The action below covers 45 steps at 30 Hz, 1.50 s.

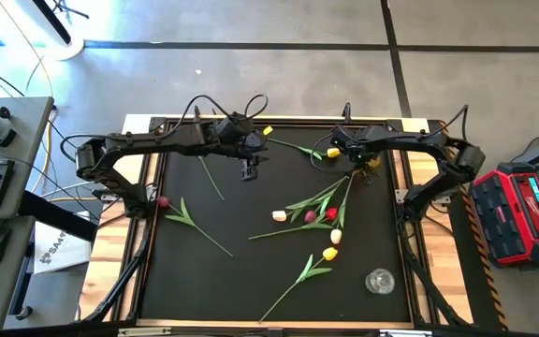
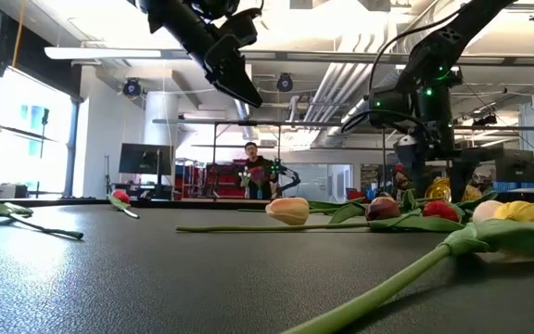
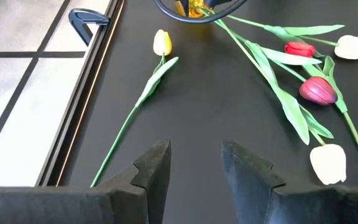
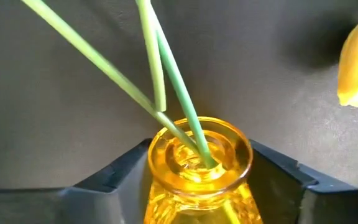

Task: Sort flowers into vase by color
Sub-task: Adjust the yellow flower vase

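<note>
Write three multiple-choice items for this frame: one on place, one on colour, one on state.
1. Where does the clear glass vase stand?
A. Under the left gripper
B. On the right arm's side of the table, away from both grippers
C. Beside the lone red tulip at the left edge

2. What colour is the vase that has stems in it?
A. Blue
B. White
C. Yellow

3. How is the left gripper?
A. Open and empty
B. Shut on a tulip
C. Shut on a vase

Answers:
1. B: the clear glass vase stands alone there in the high view.
2. C: green stems stand in the yellow vase, where the right gripper is.
3. A: the left gripper shows a bare gap in its wrist view.
</note>
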Each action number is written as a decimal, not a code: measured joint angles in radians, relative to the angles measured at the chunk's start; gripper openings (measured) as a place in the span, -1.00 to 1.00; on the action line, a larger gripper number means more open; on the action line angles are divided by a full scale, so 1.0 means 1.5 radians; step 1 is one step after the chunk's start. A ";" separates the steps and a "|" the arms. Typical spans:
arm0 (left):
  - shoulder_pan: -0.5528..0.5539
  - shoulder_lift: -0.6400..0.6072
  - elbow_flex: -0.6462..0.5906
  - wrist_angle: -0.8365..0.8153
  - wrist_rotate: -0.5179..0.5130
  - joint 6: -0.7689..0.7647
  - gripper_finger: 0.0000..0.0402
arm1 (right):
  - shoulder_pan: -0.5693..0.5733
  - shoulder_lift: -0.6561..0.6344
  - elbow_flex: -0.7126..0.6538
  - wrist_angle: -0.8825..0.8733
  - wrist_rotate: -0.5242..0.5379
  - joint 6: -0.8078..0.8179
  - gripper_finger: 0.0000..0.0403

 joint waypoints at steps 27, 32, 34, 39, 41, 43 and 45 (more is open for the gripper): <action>0.000 0.000 0.000 -0.018 0.000 0.006 -0.34 | -0.082 -0.100 0.085 0.042 -0.137 0.363 -0.18; 0.000 0.000 0.000 -0.018 0.001 0.006 -0.34 | -0.087 -0.146 0.085 0.026 -0.148 0.391 -0.19; 0.000 0.000 0.000 -0.018 0.001 0.006 -0.34 | -0.084 -0.160 0.084 0.014 -0.148 0.394 -0.19; 0.000 0.000 0.000 -0.018 0.001 0.014 -0.34 | -0.081 -0.185 0.083 0.007 -0.150 0.434 -0.19; 0.000 0.000 0.000 -0.018 0.001 0.019 -0.34 | -0.081 -0.196 0.083 0.013 -0.153 0.447 -0.19; 0.000 0.000 0.000 -0.018 0.001 0.019 -0.34 | -0.081 -0.206 0.083 0.016 -0.162 0.460 -0.19; 0.000 0.000 0.000 -0.018 0.001 0.019 -0.34 | -0.081 -0.216 0.083 0.017 -0.168 0.477 -0.19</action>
